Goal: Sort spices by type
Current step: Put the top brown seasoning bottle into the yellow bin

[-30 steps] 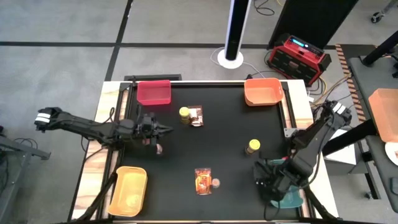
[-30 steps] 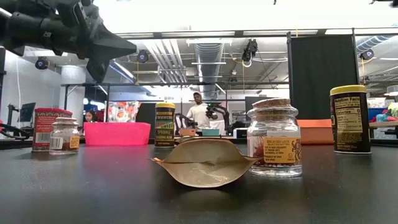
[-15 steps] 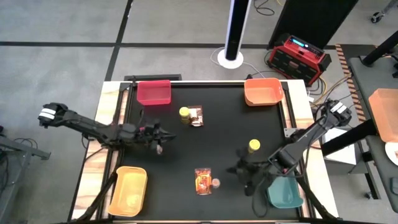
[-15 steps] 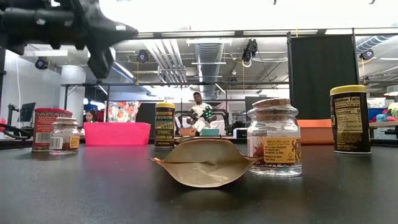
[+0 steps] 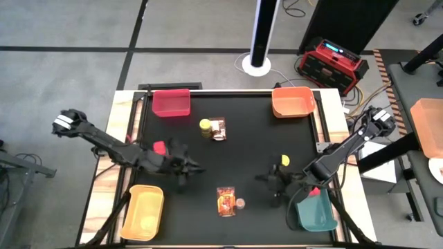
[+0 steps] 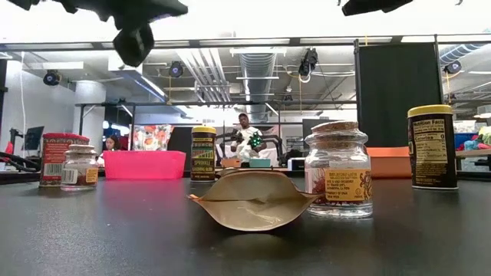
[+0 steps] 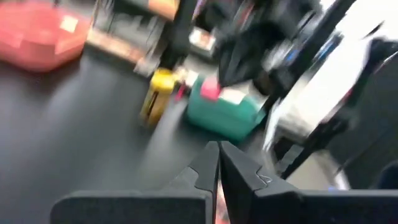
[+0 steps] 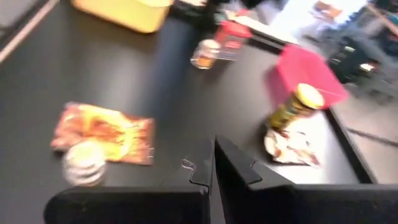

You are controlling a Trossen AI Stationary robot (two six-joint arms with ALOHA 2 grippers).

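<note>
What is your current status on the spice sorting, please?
Left gripper shut, empty, raised at left. Right gripper shut, empty, near yellow-lidded dark jar. Orange-brown flat packet and small round glass jar unsorted on black table. No obstruction seen.

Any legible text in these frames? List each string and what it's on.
"Nutrition Fact", edges cut off: label panel of the yellow-lidded dark jar at right, low view.
"SPRINKLE", probably: label of the far yellow-lidded dark jar.
Cork-topped glass jar, small glass jar, red blocky container: label print too small to read.
High and wrist views: nothing legible.
</note>
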